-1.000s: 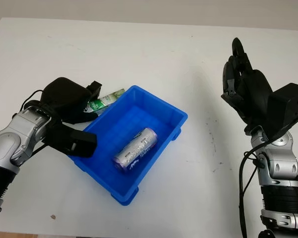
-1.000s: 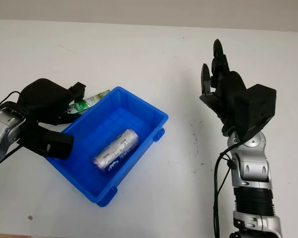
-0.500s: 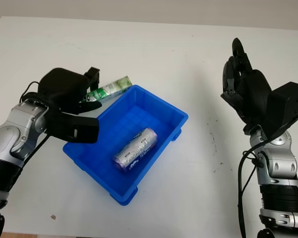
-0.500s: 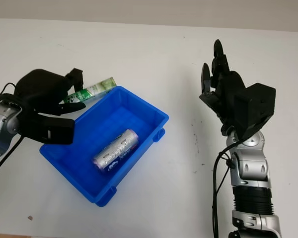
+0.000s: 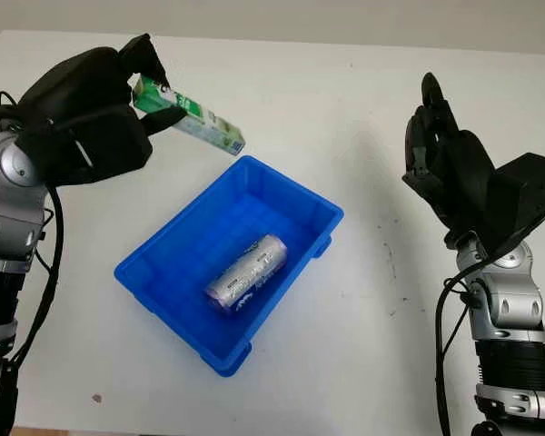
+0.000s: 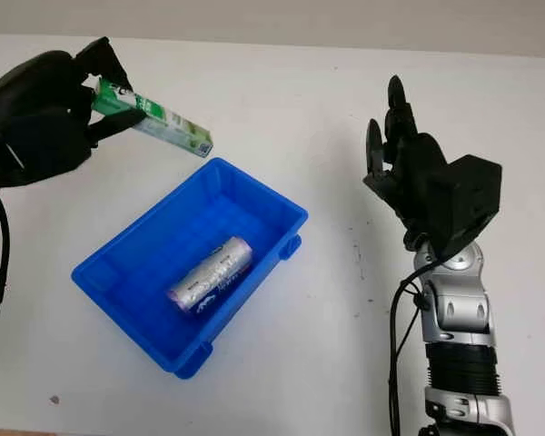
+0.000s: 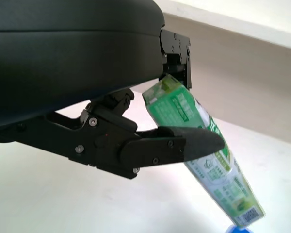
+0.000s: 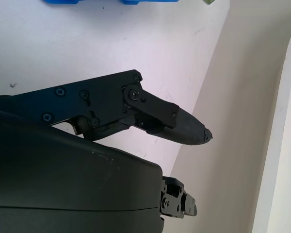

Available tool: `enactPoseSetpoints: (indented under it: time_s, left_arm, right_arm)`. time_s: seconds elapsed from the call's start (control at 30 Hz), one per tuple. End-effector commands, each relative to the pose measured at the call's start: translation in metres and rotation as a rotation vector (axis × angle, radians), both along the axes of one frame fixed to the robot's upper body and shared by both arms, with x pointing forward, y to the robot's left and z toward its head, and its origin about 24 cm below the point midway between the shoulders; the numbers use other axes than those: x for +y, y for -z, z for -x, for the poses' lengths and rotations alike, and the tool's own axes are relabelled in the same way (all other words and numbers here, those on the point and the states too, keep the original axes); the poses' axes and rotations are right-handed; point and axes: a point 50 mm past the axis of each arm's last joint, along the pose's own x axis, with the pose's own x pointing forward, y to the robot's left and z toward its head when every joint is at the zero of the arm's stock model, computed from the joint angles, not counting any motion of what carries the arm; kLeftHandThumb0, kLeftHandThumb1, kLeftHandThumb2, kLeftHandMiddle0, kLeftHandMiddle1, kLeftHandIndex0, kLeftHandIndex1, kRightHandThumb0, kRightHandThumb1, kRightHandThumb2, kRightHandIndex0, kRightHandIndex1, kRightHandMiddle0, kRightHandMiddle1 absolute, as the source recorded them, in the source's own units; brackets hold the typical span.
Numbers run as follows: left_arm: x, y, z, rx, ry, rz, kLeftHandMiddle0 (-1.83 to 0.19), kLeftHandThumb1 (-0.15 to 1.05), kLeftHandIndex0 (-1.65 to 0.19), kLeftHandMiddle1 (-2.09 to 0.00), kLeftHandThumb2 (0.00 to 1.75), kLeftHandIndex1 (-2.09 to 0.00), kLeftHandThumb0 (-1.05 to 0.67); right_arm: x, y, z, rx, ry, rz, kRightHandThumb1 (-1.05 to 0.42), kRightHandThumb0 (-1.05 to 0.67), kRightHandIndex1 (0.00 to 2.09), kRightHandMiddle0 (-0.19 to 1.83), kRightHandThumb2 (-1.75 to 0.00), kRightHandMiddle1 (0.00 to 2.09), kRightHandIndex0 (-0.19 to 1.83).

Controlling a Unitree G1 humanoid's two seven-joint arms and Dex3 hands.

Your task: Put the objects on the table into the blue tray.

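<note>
My left hand (image 5: 141, 86) is raised above the table's far left and is shut on a green and white carton (image 5: 191, 118), (image 7: 208, 160). The carton slants down toward the far corner of the blue tray (image 5: 168, 259). A silver can (image 5: 247, 272) lies on its side inside the tray. At the right side my right hand (image 5: 436, 145) is held up in the air, open and holding nothing.
The white table (image 5: 345, 91) stretches around the tray. Small dark specks (image 5: 96, 397) mark it to the right of the tray. A pale wall (image 8: 252, 97) lies past the table's edge.
My left hand has lifted the carton from the table beside the tray up and toward the far left. The tray has not moved. The right hand has not moved.
</note>
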Motion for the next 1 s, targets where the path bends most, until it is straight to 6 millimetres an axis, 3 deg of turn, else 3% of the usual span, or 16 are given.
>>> enactPoseSetpoints:
  time_s: [0.0,0.17,0.4,0.47,0.53,0.57,0.6,0.67,0.7,0.8,0.97]
  left_arm:
    - [0.001,-0.006,0.008,0.005,0.054,0.016,-0.61,1.05,-0.38,-2.09,0.51,-2.09,-0.44]
    - [-0.004,-0.002,0.028,0.175,0.157,-0.019,-0.68,1.05,-0.43,-2.09,0.5,-2.09,-0.48]
    - [-0.011,0.005,0.054,0.264,0.233,-0.046,-0.7,1.05,-0.43,-2.09,0.48,-2.09,-0.42]
    - [-0.012,0.006,0.058,0.261,0.236,-0.077,-0.68,1.05,-0.35,-2.09,0.46,-2.09,-0.41]
    - [-0.013,0.007,0.062,0.259,0.213,-0.168,-0.48,1.05,-0.1,-2.09,0.4,-2.06,-0.44]
    - [-0.014,0.008,0.064,0.273,0.206,-0.219,-0.2,1.05,-0.02,-2.09,0.37,-1.8,-0.47]
    - [-0.015,0.008,0.064,0.286,0.212,-0.267,-0.17,1.05,-0.02,-1.75,0.35,-1.48,-0.49]
    - [-0.016,0.011,0.064,0.314,0.236,-0.339,-0.29,1.05,-0.1,-0.54,0.3,-0.6,-0.53]
    - [-0.016,0.013,0.063,0.329,0.253,-0.359,-0.26,1.05,-0.11,-0.3,0.28,-0.36,-0.55]
    - [-0.017,0.017,0.059,0.377,0.281,-0.371,0.1,1.05,0.05,-0.04,0.25,-0.06,-0.6]
    - [-0.019,0.015,0.056,0.399,0.306,-0.303,0.19,1.04,0.18,0.0,0.13,-0.02,-0.62]
  right_arm:
    - [-0.004,0.0,0.002,-0.005,0.005,0.002,-1.05,-0.59,0.0,-0.19,-0.76,0.0,-0.19]
    - [-0.004,-0.001,0.004,-0.005,0.013,-0.003,-1.05,-0.58,0.0,-0.19,-0.76,0.0,-0.19]
    - [-0.004,0.0,0.002,-0.002,0.002,0.002,-1.05,-0.58,0.0,-0.19,-0.76,0.0,-0.19]
    - [-0.003,0.0,0.002,-0.002,0.002,0.0,-1.05,-0.58,0.0,-0.19,-0.77,0.0,-0.19]
    - [-0.002,-0.001,0.001,-0.004,-0.001,0.002,-1.05,-0.58,0.0,-0.19,-0.77,0.0,-0.19]
    - [-0.002,-0.001,0.001,-0.004,-0.004,0.001,-1.05,-0.58,0.0,-0.19,-0.78,0.0,-0.19]
    - [-0.002,-0.001,0.001,-0.004,-0.007,0.001,-1.05,-0.58,0.0,-0.19,-0.78,0.0,-0.19]
    - [-0.002,0.0,0.0,-0.002,-0.009,0.008,-1.05,-0.59,0.0,-0.19,-0.78,0.0,-0.19]
    - [-0.002,0.0,0.0,-0.004,-0.01,0.009,-1.05,-0.59,0.0,-0.19,-0.78,0.0,-0.19]
    - [-0.003,0.0,0.001,-0.005,-0.002,0.008,-1.05,-0.57,0.0,-0.19,-0.79,0.0,-0.19]
    - [-0.002,0.0,0.003,0.001,0.006,0.008,-1.05,-0.59,0.0,-0.19,-0.77,0.0,-0.19]
